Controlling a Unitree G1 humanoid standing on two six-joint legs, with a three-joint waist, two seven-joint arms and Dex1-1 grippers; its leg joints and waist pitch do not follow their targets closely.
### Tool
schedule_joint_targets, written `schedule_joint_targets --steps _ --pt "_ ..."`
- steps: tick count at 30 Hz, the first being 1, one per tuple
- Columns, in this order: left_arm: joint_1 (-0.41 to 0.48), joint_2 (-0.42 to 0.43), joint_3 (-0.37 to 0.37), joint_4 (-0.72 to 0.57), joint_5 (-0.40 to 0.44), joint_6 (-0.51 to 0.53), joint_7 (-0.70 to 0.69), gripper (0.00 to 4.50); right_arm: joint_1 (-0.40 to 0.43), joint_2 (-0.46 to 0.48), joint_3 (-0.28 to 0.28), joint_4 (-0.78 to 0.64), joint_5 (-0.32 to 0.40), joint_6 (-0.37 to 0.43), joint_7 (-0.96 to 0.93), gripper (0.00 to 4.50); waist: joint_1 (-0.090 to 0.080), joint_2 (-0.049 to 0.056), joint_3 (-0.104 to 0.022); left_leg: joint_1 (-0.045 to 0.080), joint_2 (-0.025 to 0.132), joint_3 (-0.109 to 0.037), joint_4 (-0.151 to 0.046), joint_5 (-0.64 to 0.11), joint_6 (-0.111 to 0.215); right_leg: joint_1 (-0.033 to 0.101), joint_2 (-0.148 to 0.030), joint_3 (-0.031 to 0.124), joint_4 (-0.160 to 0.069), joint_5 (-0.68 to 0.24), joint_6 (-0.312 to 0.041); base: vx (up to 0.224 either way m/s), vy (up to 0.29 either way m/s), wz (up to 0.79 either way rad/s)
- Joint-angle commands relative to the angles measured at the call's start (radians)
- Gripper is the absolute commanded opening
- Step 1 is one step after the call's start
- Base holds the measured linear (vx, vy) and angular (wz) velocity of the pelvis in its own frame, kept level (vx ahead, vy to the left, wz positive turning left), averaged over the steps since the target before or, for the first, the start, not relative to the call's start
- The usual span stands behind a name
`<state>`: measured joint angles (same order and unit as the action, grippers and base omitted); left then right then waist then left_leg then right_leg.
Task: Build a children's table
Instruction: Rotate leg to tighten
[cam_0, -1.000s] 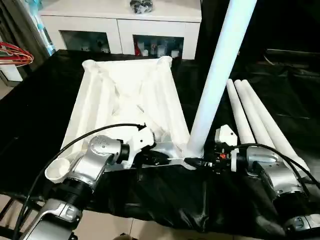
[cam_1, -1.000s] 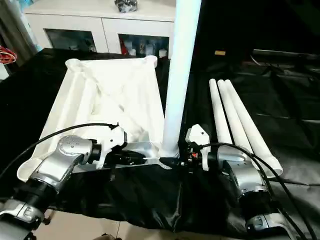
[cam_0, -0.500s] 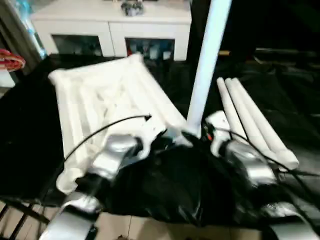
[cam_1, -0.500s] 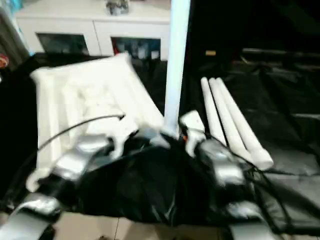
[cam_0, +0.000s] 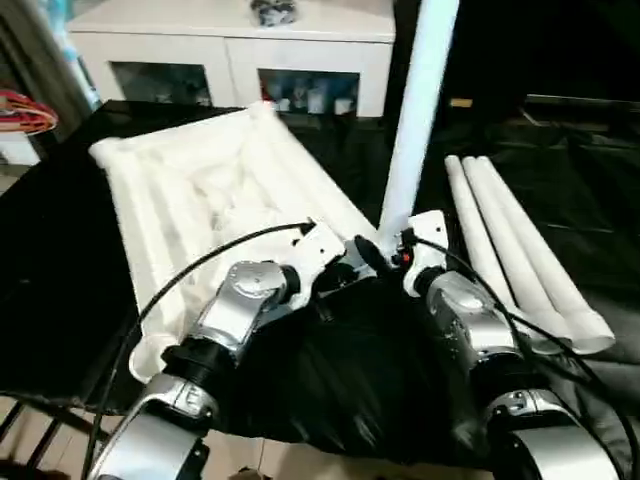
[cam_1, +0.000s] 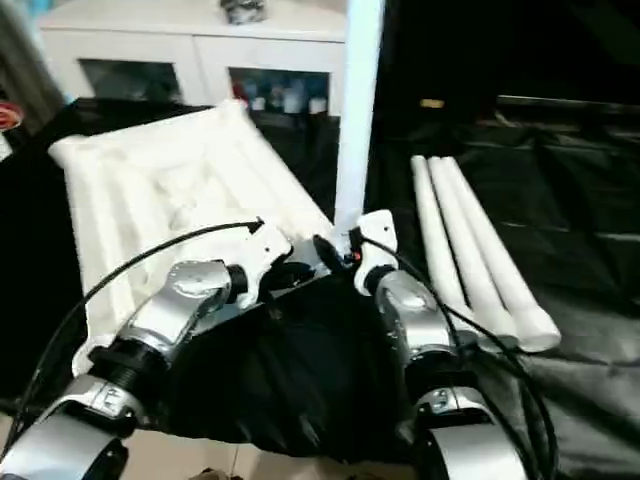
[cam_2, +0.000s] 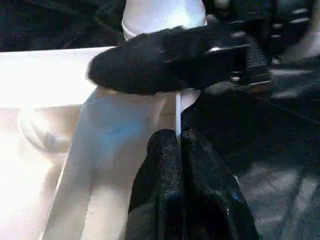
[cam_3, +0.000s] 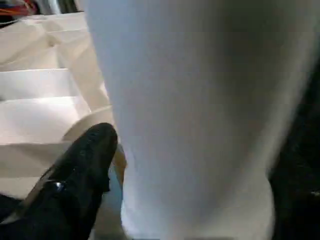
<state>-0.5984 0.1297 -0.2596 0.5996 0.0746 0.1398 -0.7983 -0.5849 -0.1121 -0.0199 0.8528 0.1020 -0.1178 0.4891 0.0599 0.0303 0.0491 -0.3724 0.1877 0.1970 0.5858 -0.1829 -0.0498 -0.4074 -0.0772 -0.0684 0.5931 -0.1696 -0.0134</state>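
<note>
Whereas a second ago the table top lay square on the black cloth, it now sits turned, its near right corner between the two grippers. One leg stands upright in that corner socket; three spare legs lie alongside to the right. The left gripper is pinched tight on the top's thin edge. The right gripper, previously beside the leg's base, now straddles it with fingers spread wide.

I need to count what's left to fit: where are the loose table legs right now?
In the left eye view, three loose legs lie side by side on the black cloth at the robot's right, beyond the right forearm and right of the upright leg standing at the tabletop.
</note>
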Motion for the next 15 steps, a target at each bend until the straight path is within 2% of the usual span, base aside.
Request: schedule_joint_targets --steps 1,3,7,8,10,11,15 --pt "0.008 0.000 0.002 -0.057 -0.054 -0.055 -0.049 0.00 0.016 -0.030 0.014 -0.004 -0.017 -0.001 0.042 4.29 0.001 -0.010 -0.065 0.011 0.045 -0.018 -0.063 -0.185 0.083 0.051 -0.072 0.045 -0.067 -0.179 -0.249 0.000 0.000 0.00" --pt "0.017 0.010 0.004 -0.072 -0.063 -0.051 -0.071 0.00 0.028 -0.056 0.025 -0.021 -0.026 -0.003 0.078 4.32 0.004 -0.012 -0.065 0.009 0.045 -0.018 -0.063 -0.185 0.082 0.053 -0.072 0.045 -0.066 -0.190 -0.245 0.000 0.000 0.00" --pt "0.043 0.043 0.001 -0.106 -0.087 -0.066 -0.153 0.00 0.079 -0.117 0.053 -0.106 0.015 0.032 0.277 4.32 0.005 -0.012 -0.063 0.010 0.046 -0.019 -0.064 -0.207 0.082 0.052 -0.073 0.045 -0.071 -0.238 -0.228 0.000 0.000 0.00" --pt "0.043 0.043 0.001 -0.106 -0.087 -0.066 -0.153 0.00 0.079 -0.117 0.053 -0.106 0.015 0.032 0.277 4.32 0.005 -0.014 -0.061 0.009 0.045 -0.019 -0.064 -0.213 0.086 0.054 -0.071 0.045 -0.073 -0.244 -0.225 0.000 0.000 0.00" --pt "0.057 0.069 -0.008 -0.126 -0.100 -0.061 -0.210 0.00 0.109 -0.153 0.073 -0.159 0.049 0.056 0.397 4.32 0.009 -0.010 -0.062 0.009 0.047 -0.019 -0.064 -0.213 0.087 0.052 -0.071 0.044 -0.071 -0.249 -0.225 0.000 0.000 0.00" --pt "0.058 0.071 -0.009 -0.127 -0.101 -0.061 -0.214 0.00 0.111 -0.155 0.074 -0.162 0.051 0.057 0.405 4.32 0.011 -0.012 -0.061 0.007 0.048 -0.019 -0.064 -0.215 0.090 0.054 -0.070 0.043 -0.073 -0.255 -0.222 0.000 0.000 0.00" --pt "0.071 0.107 -0.020 -0.144 -0.108 -0.054 -0.285 0.00 0.143 -0.199 0.104 -0.216 0.075 0.084 0.530 4.32 0.013 -0.009 -0.061 0.009 0.050 -0.019 -0.065 -0.218 0.085 0.050 -0.070 0.043 -0.072 -0.262 -0.226 0.000 0.000 0.00"
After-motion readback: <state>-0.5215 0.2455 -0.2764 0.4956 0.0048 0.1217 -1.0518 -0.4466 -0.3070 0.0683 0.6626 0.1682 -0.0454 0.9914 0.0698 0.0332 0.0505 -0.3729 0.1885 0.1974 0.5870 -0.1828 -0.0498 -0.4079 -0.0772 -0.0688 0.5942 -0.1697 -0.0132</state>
